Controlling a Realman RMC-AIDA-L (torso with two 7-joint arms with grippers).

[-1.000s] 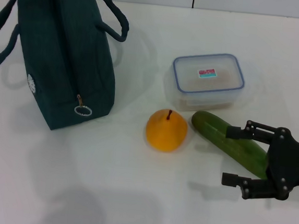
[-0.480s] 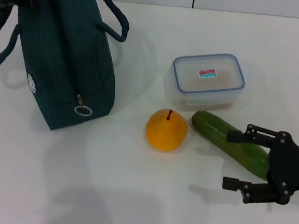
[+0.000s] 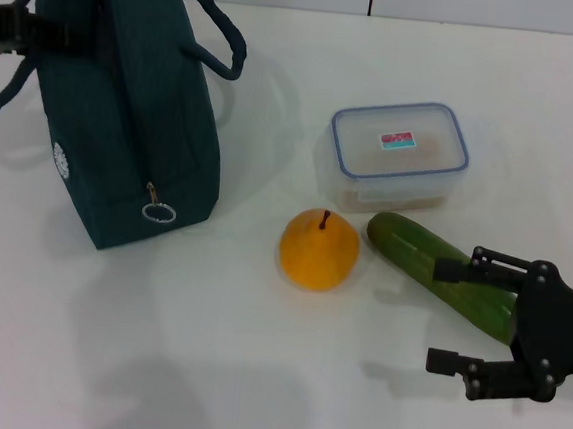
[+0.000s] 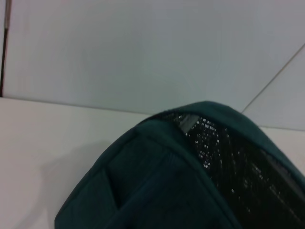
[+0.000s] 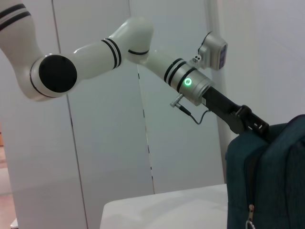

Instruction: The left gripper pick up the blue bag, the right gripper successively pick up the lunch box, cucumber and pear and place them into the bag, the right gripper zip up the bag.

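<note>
Blue bag (image 3: 125,110) upright, unzipped, left gripper (image 3: 27,29) at its top far corner; grip state unclear. Right gripper (image 3: 478,317) spread open, straddling cucumber (image 3: 442,273); box (image 3: 399,154) beyond, pear (image 3: 319,249) beside. Risks: wrong item first, bag tipping.

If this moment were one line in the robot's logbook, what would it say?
left gripper: at blue bag top | right gripper: open over cucumber | bag unzipped

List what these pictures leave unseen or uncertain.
- Left claw: head view cuts it at the frame edge and the blue bag hides its tips; open or shut is unclear.
- Bag interior: some black lining shows, the rest is hidden.
- Cucumber: its near end is covered by the right claw.
- Lunch box contents: blurred through the lid.
</note>
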